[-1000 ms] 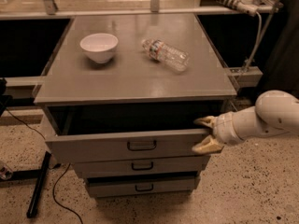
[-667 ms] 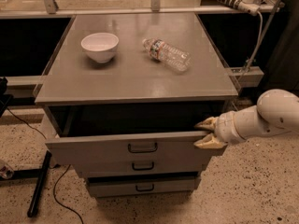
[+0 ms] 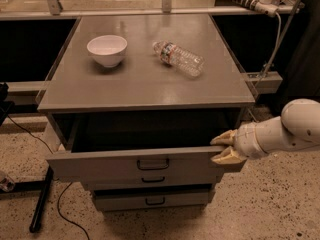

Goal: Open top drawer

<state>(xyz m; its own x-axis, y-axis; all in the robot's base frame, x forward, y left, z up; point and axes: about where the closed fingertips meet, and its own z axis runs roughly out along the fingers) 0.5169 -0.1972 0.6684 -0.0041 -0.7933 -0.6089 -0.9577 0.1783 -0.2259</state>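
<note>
The top drawer point(image 3: 100, 165) of the grey cabinet stands pulled out, its flat front panel well forward of the cabinet top point(image 3: 140, 86). Its small black loop handle point(image 3: 153, 164) is at the centre and its interior point(image 3: 150, 130) lies in shadow. My gripper point(image 3: 220, 148), cream-coloured on a white arm point(image 3: 280, 131) coming in from the right, is at the right end of the drawer front. Its two fingers are spread, one above and one below the panel's top edge.
A white bowl point(image 3: 106, 49) and a clear plastic bottle point(image 3: 178, 58) on its side rest on the cabinet top. Two smaller drawer fronts point(image 3: 150, 180) point(image 3: 155, 200) sit below, shut. A black stand leg point(image 3: 40, 199) and cable lie on the speckled floor at the left.
The drawer front and my gripper have moved slightly further out toward the camera. The bowl and bottle have not moved.
</note>
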